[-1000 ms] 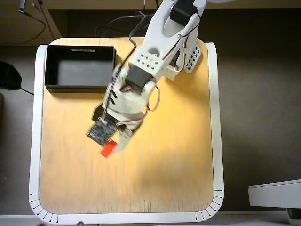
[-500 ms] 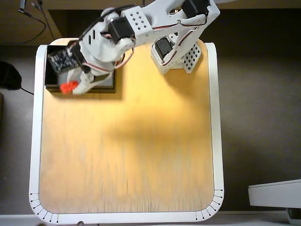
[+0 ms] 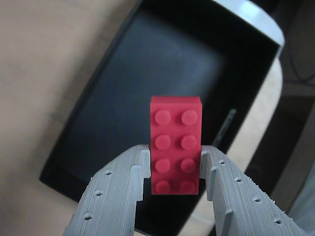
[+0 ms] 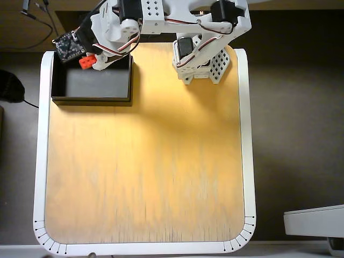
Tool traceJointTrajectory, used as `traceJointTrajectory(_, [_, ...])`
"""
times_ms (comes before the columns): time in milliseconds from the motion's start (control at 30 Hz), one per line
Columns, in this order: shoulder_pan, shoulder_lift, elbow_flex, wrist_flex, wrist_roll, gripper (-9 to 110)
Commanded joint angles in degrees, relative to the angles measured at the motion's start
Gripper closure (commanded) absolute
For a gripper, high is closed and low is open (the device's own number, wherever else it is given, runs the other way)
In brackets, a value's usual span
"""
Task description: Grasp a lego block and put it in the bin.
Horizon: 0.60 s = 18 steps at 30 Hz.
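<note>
The end effector (image 3: 174, 167) is pinching the lower half of the red brick (image 3: 175, 142), hanging above the tray (image 4: 91, 99) at the bench's far left corner; releasing near the far wall is risking a bounce out over the rim.

Red lego block (image 3: 175, 144) (studs up), above black bin (image 3: 147, 88)
</note>
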Motion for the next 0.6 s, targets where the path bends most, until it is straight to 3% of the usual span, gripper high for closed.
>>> traceJointTrajectory(0, [1.2, -1.1, -7.3, 0.3, 0.5, 101])
traceJointTrajectory(400, [1.0, -11.7, -6.8, 0.2, 0.7, 101])
traceJointTrajectory(567, [1.1, -11.9, 1.3, -10.5, 0.4, 101])
